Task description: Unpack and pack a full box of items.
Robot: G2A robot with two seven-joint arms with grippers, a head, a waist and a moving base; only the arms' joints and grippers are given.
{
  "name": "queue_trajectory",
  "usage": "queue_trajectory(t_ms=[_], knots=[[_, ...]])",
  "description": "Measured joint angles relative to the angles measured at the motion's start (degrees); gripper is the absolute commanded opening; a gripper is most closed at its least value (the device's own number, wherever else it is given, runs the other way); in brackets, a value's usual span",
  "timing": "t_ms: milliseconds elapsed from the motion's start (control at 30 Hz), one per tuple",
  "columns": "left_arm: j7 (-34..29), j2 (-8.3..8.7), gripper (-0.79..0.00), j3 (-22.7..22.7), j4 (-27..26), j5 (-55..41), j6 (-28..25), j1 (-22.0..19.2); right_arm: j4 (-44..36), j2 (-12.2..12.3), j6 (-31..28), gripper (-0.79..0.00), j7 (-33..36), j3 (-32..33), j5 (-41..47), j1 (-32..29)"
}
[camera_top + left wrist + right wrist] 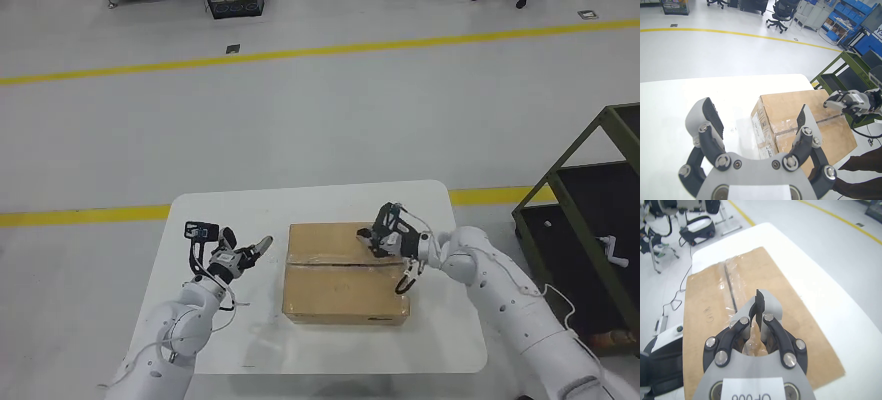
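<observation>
Seeing cardboard box (345, 285) sat mid-table, a bit toward right arm's side. Flaps shut, clear tape (728, 279) run along top centre seam, contents hidden. Printed labels (761, 123) stuck on end face toward left arm.

Reading right gripper (758, 302) as pinched closed with nothing in it, in motion over box top near the tape seam, toward box's right end. Can't confirm contact with the cardboard.

Reading left gripper (755, 106) as spread wide, empty, held above bare tabletop just beside box's left end, apart from it.

Noting white table (230, 215), rounded corners, glossy. Wider bare margin on left arm's side, narrower strip on right arm's side, thin strips front and back of box.

Noting green metal cart (590, 200) parked off table's right side, near right arm. Pale floor all round, yellow line (300, 50) across it beyond table's far edge. Office chairs (777, 17) and blue shelving (848, 19) well back.
</observation>
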Motion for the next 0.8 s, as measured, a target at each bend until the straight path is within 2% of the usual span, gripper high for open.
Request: queue_trajectory(t_ms=[167,300,500,633,767,800], knots=[[0.17,0.27,0.000,-2.11,-1.52,0.61,1.25,1.67,-6.63,2.78,10.41,-0.785,-2.16,10.17,1.72,-8.35],[-0.27,0.54,0.000,-4.47,-3.40,0.41,2.34,3.54,-16.78,5.15,20.26,-0.785,1.49,20.16,2.25,-18.71],[-2.10,1.03,0.000,-8.22,-8.68,0.53,3.23,7.64,-32.02,6.99,31.18,-0.785,6.86,33.92,5.75,-34.05],[-2.18,1.19,0.000,-9.88,-11.81,1.86,4.84,10.15,-39.67,7.32,34.84,-0.785,9.94,38.88,5.25,-41.05],[-0.63,1.20,0.000,-10.26,-13.74,5.46,7.46,11.80,-42.61,7.42,35.22,-0.785,11.81,40.95,3.99,-44.30],[-0.14,1.19,0.000,-10.18,-14.19,6.82,8.12,12.14,-42.67,7.40,35.09,-0.690,11.88,41.08,3.63,-44.72]])
